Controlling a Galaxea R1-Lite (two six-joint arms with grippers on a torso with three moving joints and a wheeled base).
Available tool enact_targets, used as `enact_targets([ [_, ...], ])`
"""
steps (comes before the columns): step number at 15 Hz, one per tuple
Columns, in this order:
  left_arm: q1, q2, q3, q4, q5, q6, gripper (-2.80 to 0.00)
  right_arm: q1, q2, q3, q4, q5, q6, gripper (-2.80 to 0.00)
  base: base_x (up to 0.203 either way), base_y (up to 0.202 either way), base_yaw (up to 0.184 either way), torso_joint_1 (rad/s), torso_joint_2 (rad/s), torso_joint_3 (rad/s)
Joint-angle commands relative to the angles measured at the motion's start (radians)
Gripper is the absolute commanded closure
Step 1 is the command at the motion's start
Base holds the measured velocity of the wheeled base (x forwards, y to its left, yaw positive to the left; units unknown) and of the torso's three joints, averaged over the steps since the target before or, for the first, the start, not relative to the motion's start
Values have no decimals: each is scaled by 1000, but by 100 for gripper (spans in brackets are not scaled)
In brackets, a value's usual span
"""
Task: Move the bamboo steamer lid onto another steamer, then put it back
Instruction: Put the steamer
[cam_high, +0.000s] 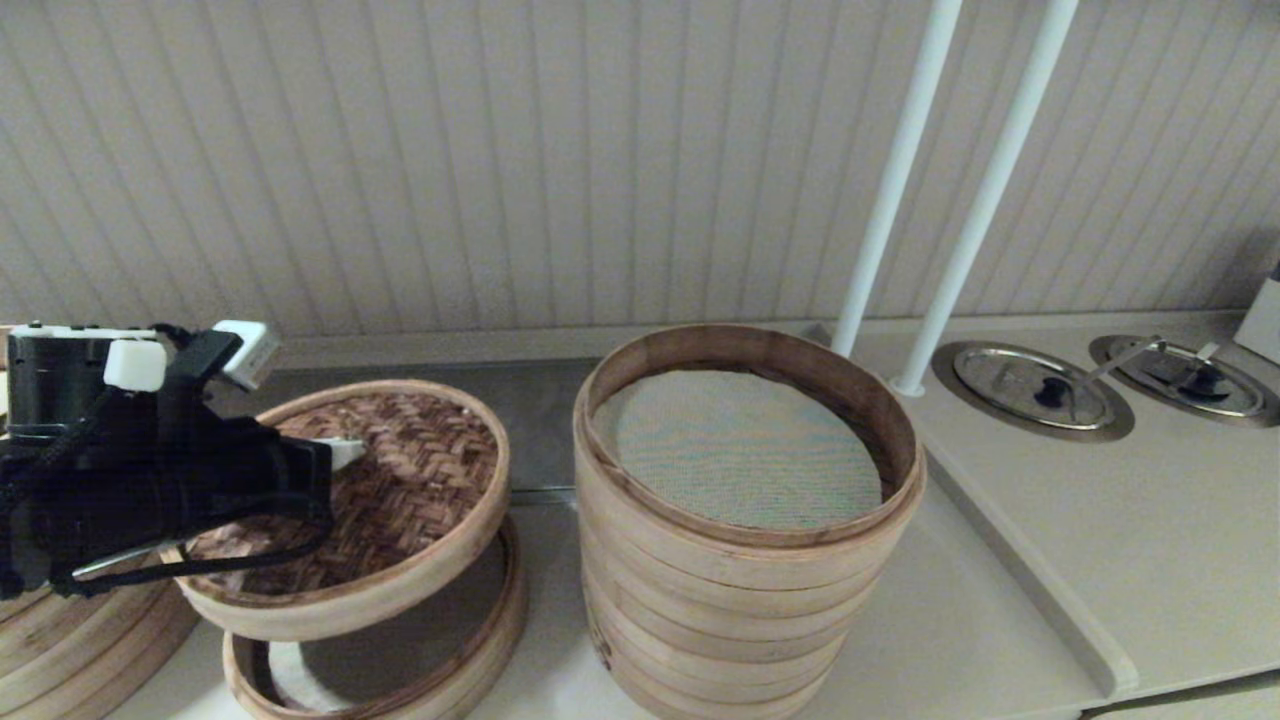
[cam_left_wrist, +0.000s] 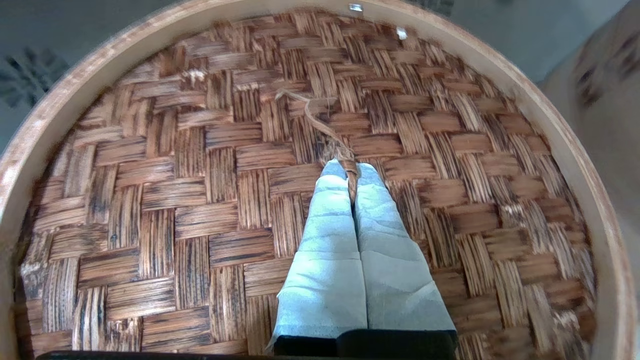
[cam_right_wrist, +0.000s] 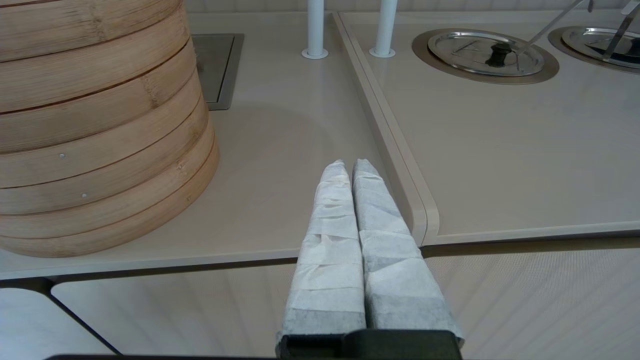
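The bamboo steamer lid (cam_high: 410, 480) has a dark woven top and a pale band rim. It hangs tilted in the air at the left, above a low ring tray (cam_high: 490, 630). My left gripper (cam_high: 345, 452) is shut on the thin twisted handle loop (cam_left_wrist: 325, 131) at the middle of the lid (cam_left_wrist: 200, 200), with the loop pinched between the wrapped fingertips of that gripper (cam_left_wrist: 350, 167). The tall stack of pale steamer tiers (cam_high: 745, 590) stands right of the lid, uncovered, its grey-green mesh liner (cam_high: 740, 450) showing. My right gripper (cam_right_wrist: 351, 165) is shut and empty, over the counter's front edge beside the tall stack (cam_right_wrist: 95, 125).
Part of a white cloth liner (cam_high: 290, 680) shows inside the low tray. Another bamboo stack (cam_high: 80, 640) sits at the far left under my left arm. Two white poles (cam_high: 900, 170) rise behind the tall stack. A raised counter section (cam_high: 1100, 540) holds two round metal covers (cam_high: 1035, 390).
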Motion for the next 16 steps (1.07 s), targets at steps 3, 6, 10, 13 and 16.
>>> enact_targets([
  [3,-1,-89,-148,144,-3,-17,0,1,0,3,0,1,0,0,0,0,0,0,0,0],
  [6,-1,-116,-223,219,-4,-46,0,1,0,3,0,0,0,0,0,0,0,0,0,0],
  [10,-31,-121,-312,289,-13,-81,0,1,0,3,0,0,0,0,0,0,0,0,0,0],
  [13,-91,-119,-419,370,-11,-91,0,1,0,3,0,0,0,0,0,0,0,0,0,0],
  [16,-176,-115,-507,441,-3,-110,0,1,0,3,0,0,0,0,0,0,0,0,0,0],
])
